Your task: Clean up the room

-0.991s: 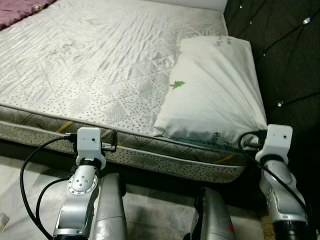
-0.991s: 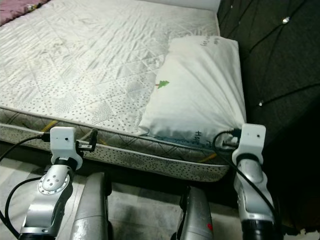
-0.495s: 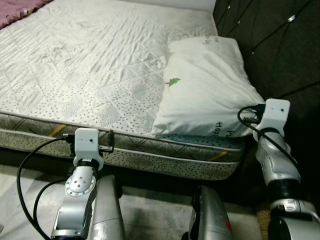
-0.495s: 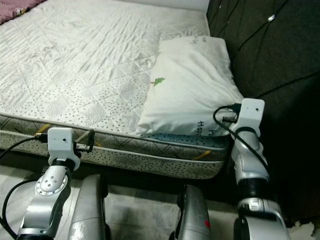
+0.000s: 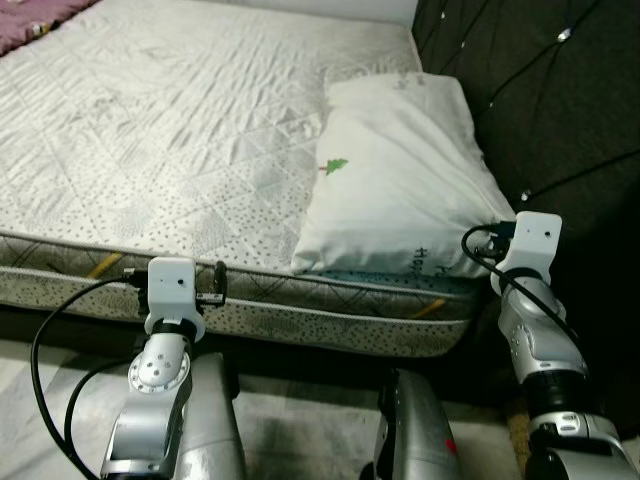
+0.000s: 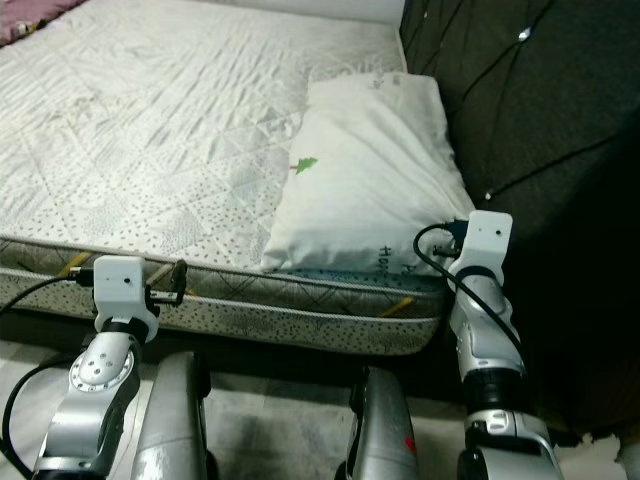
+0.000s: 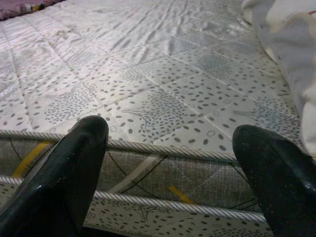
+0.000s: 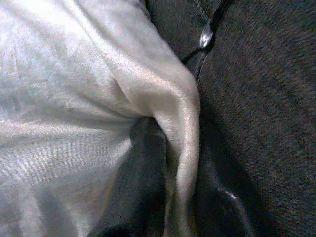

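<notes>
A white pillow (image 5: 400,180) with a small green tree print lies on the right side of the mattress (image 5: 150,120), against the dark headboard. My right gripper (image 8: 180,163) is shut on the pillow's near right corner, and white cloth (image 8: 74,74) is bunched between its black fingers (image 8: 143,187). That wrist (image 5: 528,240) sits at the mattress's near right corner. My left gripper (image 7: 173,168) is open and holds nothing. It hovers just before the mattress's front edge (image 5: 221,280).
The dark tufted headboard (image 5: 560,100) rises on the right, close to my right arm. A purple blanket (image 5: 30,8) peeks in at the far left corner of the bed. Grey floor (image 5: 40,400) lies below the bed's front edge.
My right gripper has shifted a little at the mattress corner, taking the pillow corner with it. The view has swung slightly. The left arm has stayed in place.
</notes>
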